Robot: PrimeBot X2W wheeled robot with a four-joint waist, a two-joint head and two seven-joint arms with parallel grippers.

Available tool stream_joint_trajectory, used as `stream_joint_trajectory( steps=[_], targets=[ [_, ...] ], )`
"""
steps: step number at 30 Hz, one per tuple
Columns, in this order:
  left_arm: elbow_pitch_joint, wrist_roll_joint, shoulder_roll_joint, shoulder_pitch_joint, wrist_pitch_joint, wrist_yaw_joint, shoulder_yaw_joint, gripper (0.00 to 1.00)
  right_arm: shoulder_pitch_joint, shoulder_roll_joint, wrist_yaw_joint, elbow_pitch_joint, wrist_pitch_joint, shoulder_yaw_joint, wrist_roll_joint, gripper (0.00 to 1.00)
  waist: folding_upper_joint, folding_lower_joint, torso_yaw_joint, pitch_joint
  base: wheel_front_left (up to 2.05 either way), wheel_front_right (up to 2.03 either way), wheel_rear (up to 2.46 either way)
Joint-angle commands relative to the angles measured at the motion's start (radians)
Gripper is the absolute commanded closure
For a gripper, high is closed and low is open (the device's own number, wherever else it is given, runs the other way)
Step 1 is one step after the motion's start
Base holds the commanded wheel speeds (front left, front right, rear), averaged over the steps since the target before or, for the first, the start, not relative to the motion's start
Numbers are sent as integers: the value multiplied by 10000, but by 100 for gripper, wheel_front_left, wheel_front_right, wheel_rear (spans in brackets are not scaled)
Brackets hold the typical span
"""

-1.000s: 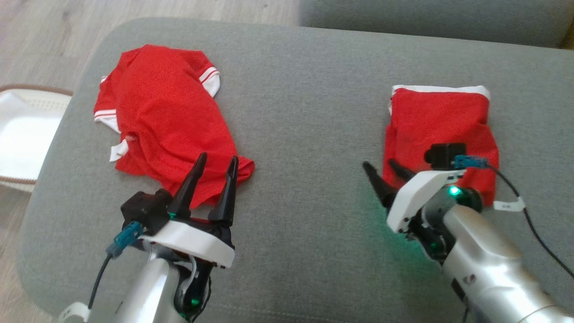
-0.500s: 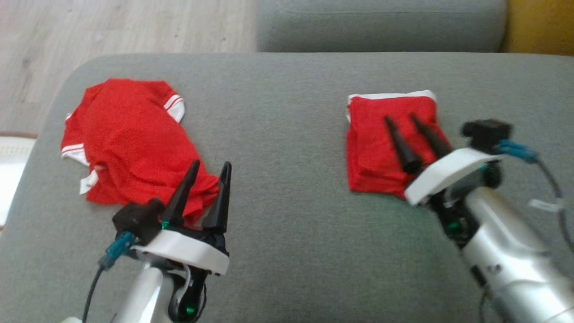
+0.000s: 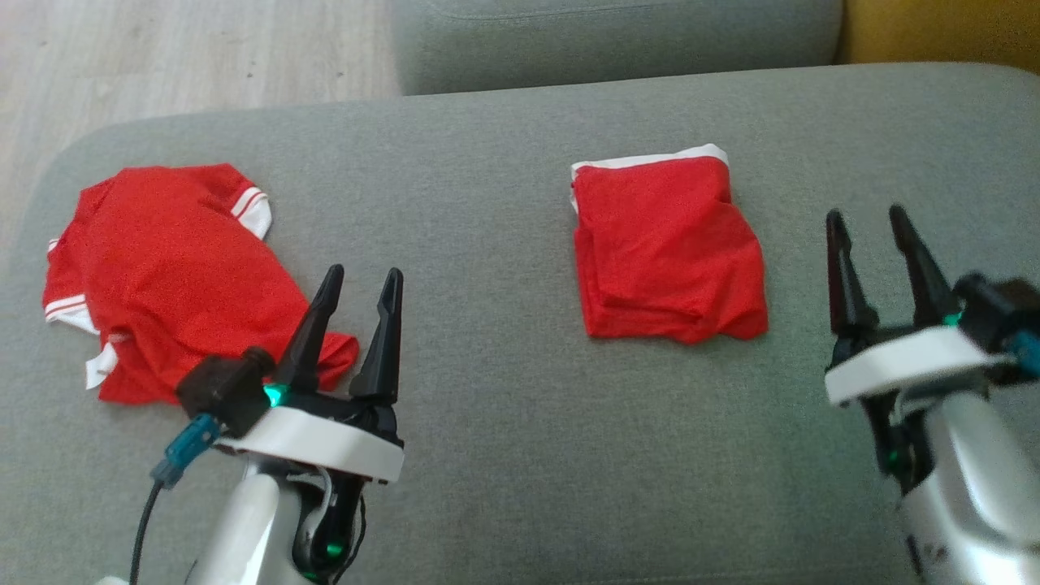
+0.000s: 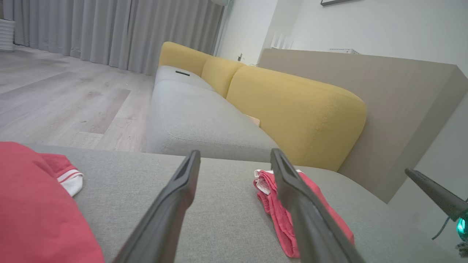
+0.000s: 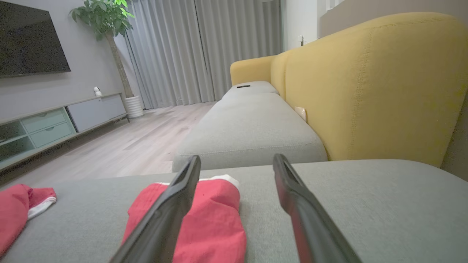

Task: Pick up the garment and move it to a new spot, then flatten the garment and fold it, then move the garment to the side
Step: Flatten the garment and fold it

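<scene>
A folded red garment (image 3: 666,252) with a white trim edge lies flat on the grey sofa cushion (image 3: 504,455), right of centre. My right gripper (image 3: 865,213) stands open just to its right, apart from it; in the right wrist view the gripper (image 5: 237,157) points past the folded garment (image 5: 215,219). A second, crumpled red garment (image 3: 162,268) with white-striped sleeves lies at the left. My left gripper (image 3: 363,272) is open beside that garment's near right corner, holding nothing. The left wrist view shows the left gripper (image 4: 236,151), the crumpled garment (image 4: 33,212) and the folded one (image 4: 267,199).
Another grey seat cushion (image 3: 617,41) adjoins at the back, with the yellow backrest (image 3: 934,32) at the far right. Wooden floor (image 3: 162,57) lies beyond the cushion's rounded left and back edge. Bare cushion spans the gap between the two garments.
The head camera has shifted, so the whole picture slid left. My right gripper came off the folded garment and now stands to its right. The left gripper moved a little to the right and up.
</scene>
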State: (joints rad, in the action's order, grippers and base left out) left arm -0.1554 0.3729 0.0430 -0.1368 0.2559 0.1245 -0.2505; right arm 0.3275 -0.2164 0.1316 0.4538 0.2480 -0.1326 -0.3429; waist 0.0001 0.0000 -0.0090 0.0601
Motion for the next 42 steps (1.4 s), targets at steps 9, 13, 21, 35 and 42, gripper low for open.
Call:
stream_joint_trajectory(
  steps=[9, 13, 21, 35, 42],
  targets=[
    [453, 1, 72, -117, 59, 61, 480, 0, -1206, 1438, -9, -1563, 134, 1269, 1722, 0, -1, 0, -368, 109, 0, 0, 0],
    [521, 84, 72, -52, 59, 61, 479, 0, -1190, 1590, -9, -1651, 135, 1458, 1593, 0, -1, 0, -353, 270, 0, 0, 0],
    [521, 1, 72, -810, 59, 61, -216, 0, -197, 1524, -9, -1738, 57, 1522, 2236, 100, -1, 0, 372, 1297, 0, 0, 0],
    [529, 312, 72, -1784, 59, 61, -1063, 0, 3272, 335, -9, 2742, -1135, 1863, 3408, 100, -1, 0, 2169, 3001, 0, 0, 0],
    [440, 292, 72, -1800, 59, 61, -923, 0, 4146, 397, -9, 4548, -765, 2187, 3954, 100, -1, 0, 2239, 2943, 0, 0, 0]
  ],
)
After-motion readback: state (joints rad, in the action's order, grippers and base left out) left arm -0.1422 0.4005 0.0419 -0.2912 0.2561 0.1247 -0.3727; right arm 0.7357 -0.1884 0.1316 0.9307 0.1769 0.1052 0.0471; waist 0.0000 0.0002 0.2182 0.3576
